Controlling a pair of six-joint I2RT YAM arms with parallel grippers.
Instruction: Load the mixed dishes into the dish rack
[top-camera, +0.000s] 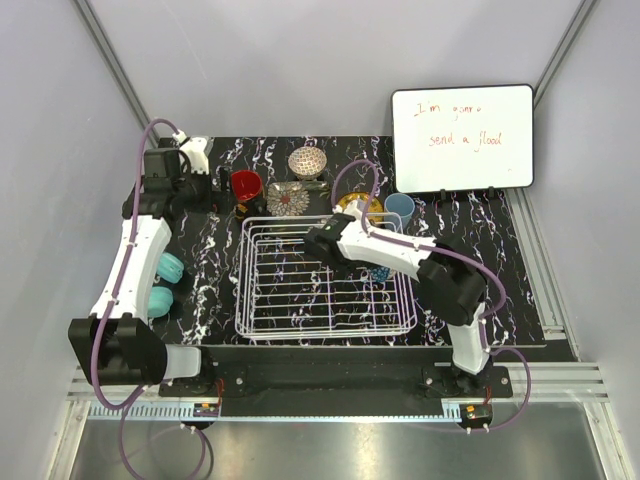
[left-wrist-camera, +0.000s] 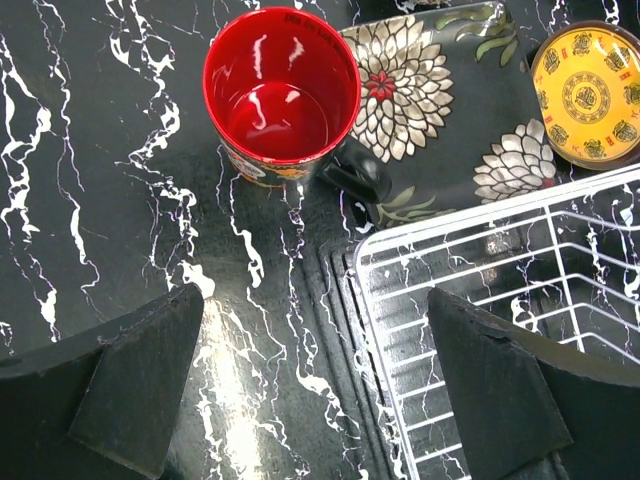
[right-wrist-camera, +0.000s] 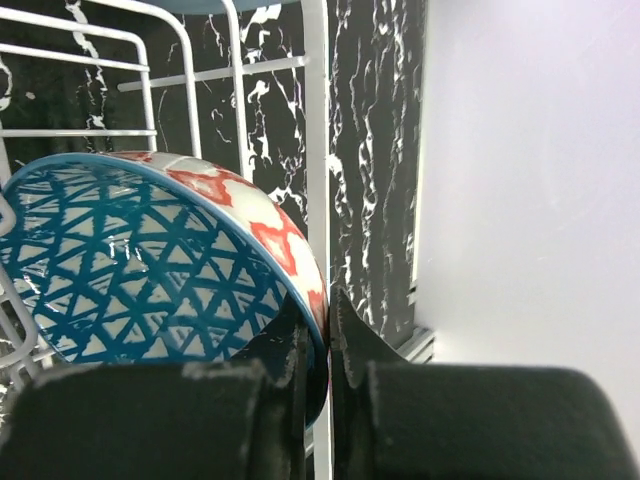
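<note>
The white wire dish rack (top-camera: 325, 290) stands mid-table. My right gripper (right-wrist-camera: 328, 320) is shut on the rim of the blue patterned bowl (right-wrist-camera: 150, 270) and holds it tilted on edge inside the rack, against a side wire (right-wrist-camera: 315, 150). In the top view the bowl (top-camera: 379, 272) peeks from under the right arm. My left gripper (left-wrist-camera: 315, 330) is open and empty, over the table at the rack's corner (left-wrist-camera: 400, 250). The red mug (left-wrist-camera: 280, 95) is just ahead of it. Behind the rack stand the floral saucer (top-camera: 288, 198), beige-brown bowl (top-camera: 308, 162), yellow plate (top-camera: 358, 207) and light blue cup (top-camera: 400, 208).
Two teal rounded objects (top-camera: 165, 280) lie left of the rack by the left arm. A whiteboard (top-camera: 462, 137) stands at the back right. The table's right edge and a grey wall show in the right wrist view.
</note>
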